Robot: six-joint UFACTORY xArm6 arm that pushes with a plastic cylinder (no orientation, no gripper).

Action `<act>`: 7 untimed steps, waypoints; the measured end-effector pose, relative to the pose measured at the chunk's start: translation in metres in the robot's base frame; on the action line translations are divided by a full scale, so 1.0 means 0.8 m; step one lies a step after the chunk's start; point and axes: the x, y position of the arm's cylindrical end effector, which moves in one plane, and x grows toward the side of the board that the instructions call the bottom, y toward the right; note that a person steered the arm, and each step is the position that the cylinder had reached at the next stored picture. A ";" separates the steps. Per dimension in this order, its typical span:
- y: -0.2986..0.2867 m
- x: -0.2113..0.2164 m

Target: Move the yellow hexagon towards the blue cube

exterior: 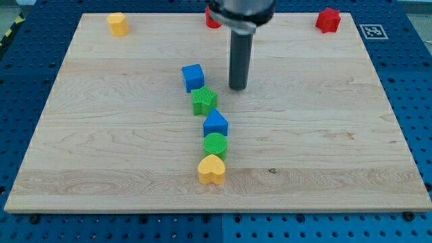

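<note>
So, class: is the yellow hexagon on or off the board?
On: the yellow hexagon sits inside the board's top-left corner.

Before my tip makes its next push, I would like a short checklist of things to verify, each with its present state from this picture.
1. Yellow hexagon in view: ok, near the board's top left corner.
2. Blue cube in view: ok, at the top of the block row in the middle.
3. My tip behind the yellow hexagon, on the side away from the blue cube: not ok, it stands just right of the blue cube, far from the hexagon.
4. Path from hexagon to cube free of blocks: ok.
5. My tip apart from the green block: ok, but close.
6. Red block at the top edge whole in view: cannot tell, the arm covers it.
</note>
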 end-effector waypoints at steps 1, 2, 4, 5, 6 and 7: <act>-0.003 -0.062; -0.070 -0.084; -0.256 -0.107; -0.372 -0.161; -0.423 -0.185; -0.410 -0.216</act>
